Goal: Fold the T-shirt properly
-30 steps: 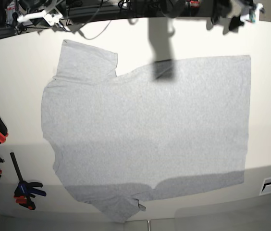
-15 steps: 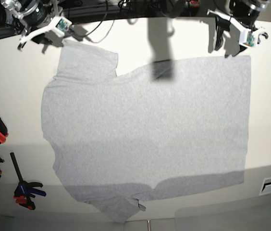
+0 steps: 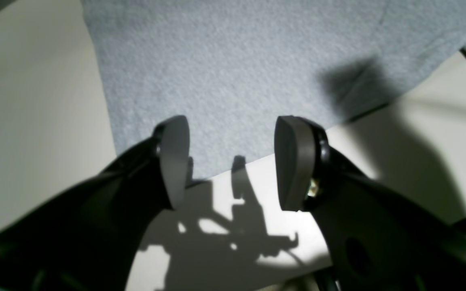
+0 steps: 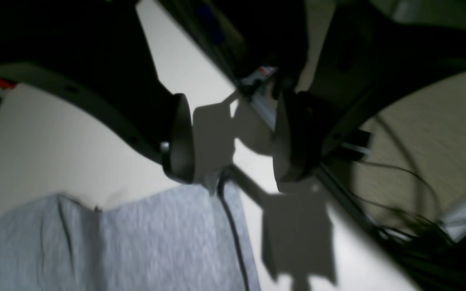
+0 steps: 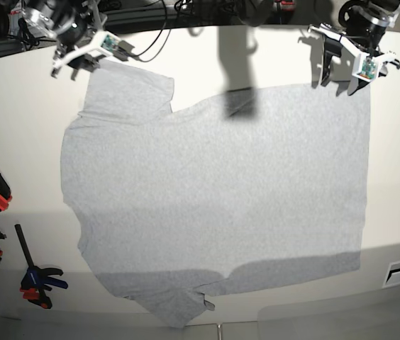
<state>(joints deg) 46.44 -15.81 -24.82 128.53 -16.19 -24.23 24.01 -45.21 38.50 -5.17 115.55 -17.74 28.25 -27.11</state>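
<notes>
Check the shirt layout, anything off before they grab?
The T-shirt lies flat, plain side up. Only oddity: its near sleeve runs past the table's front edge. Both grippers, left and right, are open over the far edge.

Both my grippers come down to the shirt's far edge

My left gripper point(image 5: 340, 76) now hangs open just over the T-shirt point(image 5: 214, 198) hem corner, lower than half a second ago; my right gripper point(image 5: 78, 62), also open, has slid inward to hover at the sleeve's edge.
</notes>
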